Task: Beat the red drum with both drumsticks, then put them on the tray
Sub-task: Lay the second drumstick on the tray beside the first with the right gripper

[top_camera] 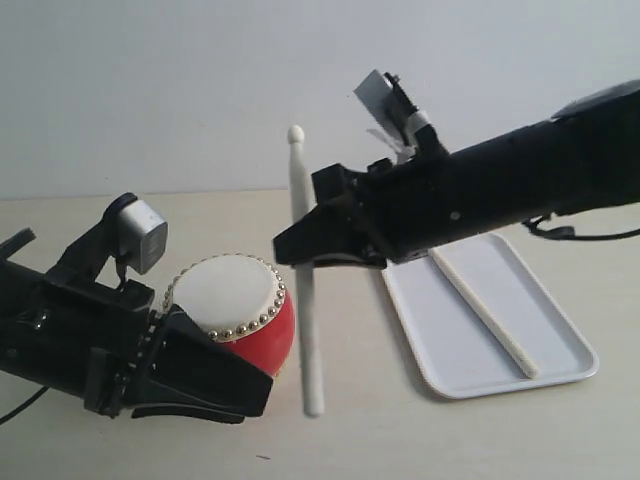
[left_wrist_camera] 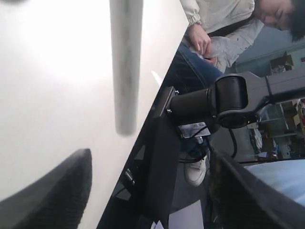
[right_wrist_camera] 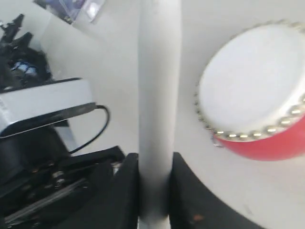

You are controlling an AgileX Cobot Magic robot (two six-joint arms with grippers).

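Observation:
The red drum (top_camera: 238, 308) with its cream head stands at the left of the table, also in the right wrist view (right_wrist_camera: 257, 105). My right gripper (top_camera: 300, 255) is shut on a drumstick (top_camera: 310, 340), held nearly upright just right of the drum; its jaws press both sides of the stick (right_wrist_camera: 157, 95). That stick's lower end (left_wrist_camera: 126, 67) shows in the left wrist view. The other drumstick (top_camera: 490, 315) lies on the white tray (top_camera: 450, 350) at the right. Low in front of the drum, my left gripper (top_camera: 255, 400) is open and empty, fingers (left_wrist_camera: 62, 191) far apart.
The left arm's wrist camera (top_camera: 140, 232) rises just behind and left of the drum. Beyond the table's edge (left_wrist_camera: 157, 119), the left wrist view shows a seated person (left_wrist_camera: 214, 24) and a black arm mount (left_wrist_camera: 224, 98).

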